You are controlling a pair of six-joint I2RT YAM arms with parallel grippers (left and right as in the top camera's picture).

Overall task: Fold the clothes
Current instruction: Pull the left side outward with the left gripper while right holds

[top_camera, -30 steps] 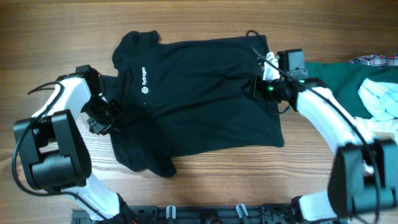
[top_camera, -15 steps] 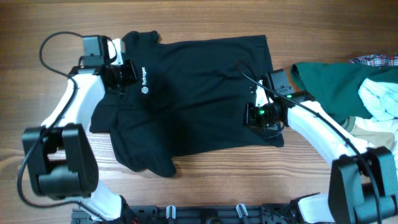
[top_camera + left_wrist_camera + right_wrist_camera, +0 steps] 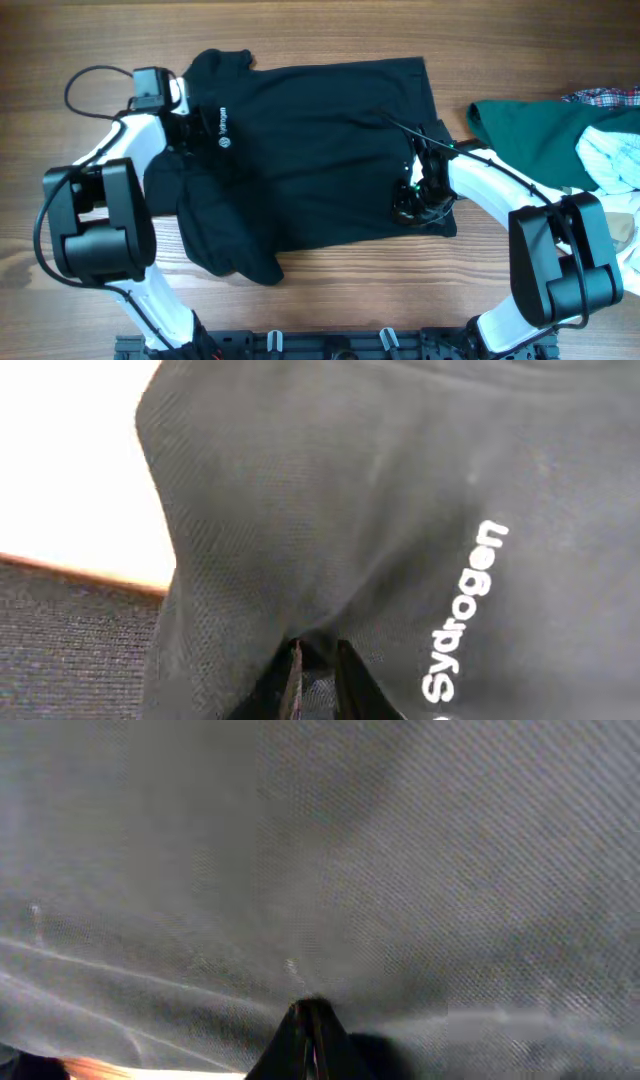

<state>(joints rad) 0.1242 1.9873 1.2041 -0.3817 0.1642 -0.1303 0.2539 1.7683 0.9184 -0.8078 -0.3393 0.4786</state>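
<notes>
- Wood-grain desk (image 3: 320, 40) fills the overhead view. A black short-sleeved collared shirt (image 3: 310, 160) of soft fabric lies spread across the middle of it, collar toward 9 o'clock and hem toward 3 o'clock.
- One sleeve is bunched at about 7 o'clock, so the shirt is not yet flat, and I see no fold made in it.
- At about 10 o'clock on the shirt the left end effector (image 3: 195, 128) sits at the shoulder, just beside the small white chest logo (image 3: 224, 125).
- The right end effector (image 3: 410, 205) is down at about 4 o'clock on the shirt, near the hem corner. Holding opposite ends like this looks meant to draw the cloth taut before a fold.
- Off at 3 o'clock, apart from the shirt, lie a dark green garment (image 3: 530, 135), a white and light-blue cloth (image 3: 610, 155) on top of it, and a plaid scrap (image 3: 605, 97) at the frame's edge.
- From the left wrist, black knit covers nearly everything, with the white "Sydrogen" lettering (image 3: 465, 610) at 4 o'clock.
- At 6 o'clock the left fingertips (image 3: 296, 682) have cloth puckered in between them, so I judge them clamped on the shirt. Washed-out desk shows at 10 o'clock.
- From the right wrist, the weave fills the frame, with creases fanning out from 6 o'clock.
- There the right fingertips (image 3: 312, 1030) meet in a point, pinched on the shirt. A sliver of desk shows at 7 o'clock.
</notes>
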